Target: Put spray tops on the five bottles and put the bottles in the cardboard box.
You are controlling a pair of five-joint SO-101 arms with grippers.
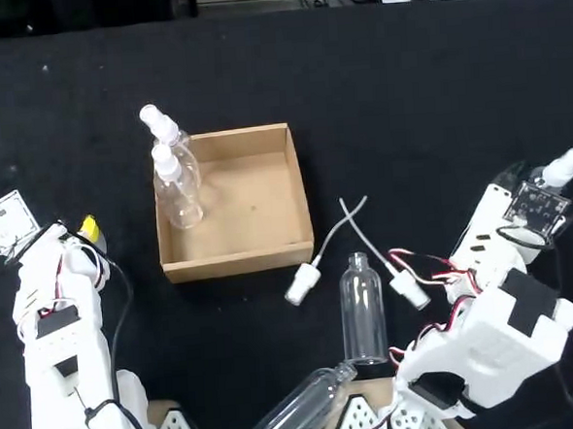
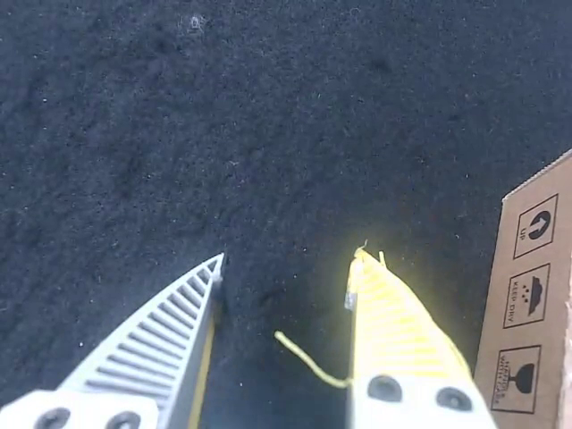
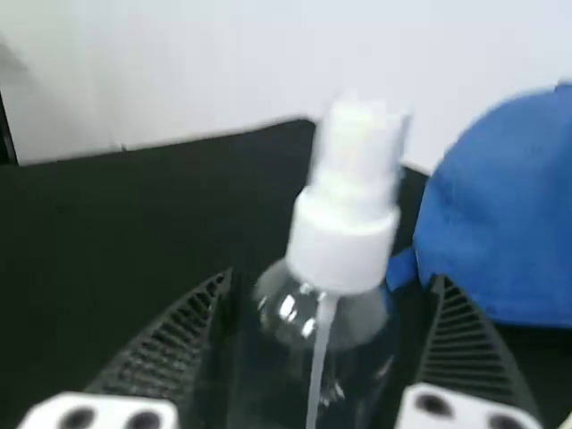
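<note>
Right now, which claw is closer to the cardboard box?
Left. The left claw hangs open just beside a side wall of the cardboard box. The right claw is far off on its other side, shut on a bottle with a spray top.

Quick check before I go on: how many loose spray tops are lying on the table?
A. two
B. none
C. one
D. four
A: one top lies off the box front corner, and a second top lies on the other side of the upright bottle.
</note>
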